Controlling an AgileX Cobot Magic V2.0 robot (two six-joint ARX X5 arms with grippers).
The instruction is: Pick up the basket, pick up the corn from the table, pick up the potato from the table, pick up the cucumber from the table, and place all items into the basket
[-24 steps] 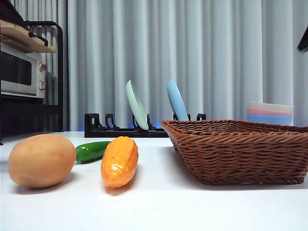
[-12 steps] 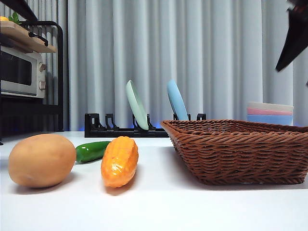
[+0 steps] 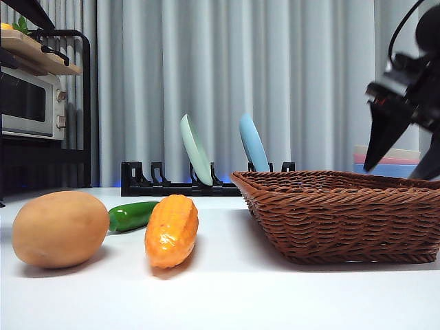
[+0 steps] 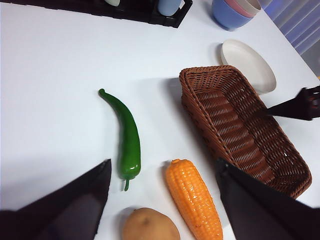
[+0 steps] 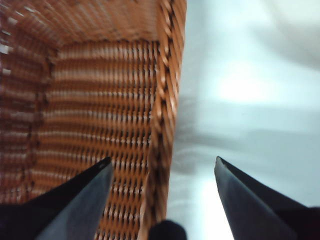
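Note:
The brown wicker basket [image 3: 344, 220] [image 4: 240, 125] rests on the white table at the right. Left of it lie the orange corn [image 3: 172, 230] [image 4: 194, 200], the tan potato [image 3: 60, 229] [image 4: 150, 225] and, behind them, the green cucumber [image 3: 130, 215] [image 4: 130, 140]. My right gripper [image 3: 399, 161] [image 5: 162, 161] hangs open just above the basket's right end, its jaws either side of the basket rim [image 5: 165, 100]. High over the vegetables my left gripper [image 4: 163, 162] is open and holds nothing.
A black dish rack [image 3: 179, 185] with a green and a blue plate stands at the back. Stacked bowls [image 3: 385, 161] [image 4: 235, 10] and a white plate [image 4: 248, 65] sit behind the basket. A microwave [image 3: 31, 103] on a shelf is at far left.
The right arm has come down from the top right corner to just above the basket's right end. The vegetables and basket have not moved.

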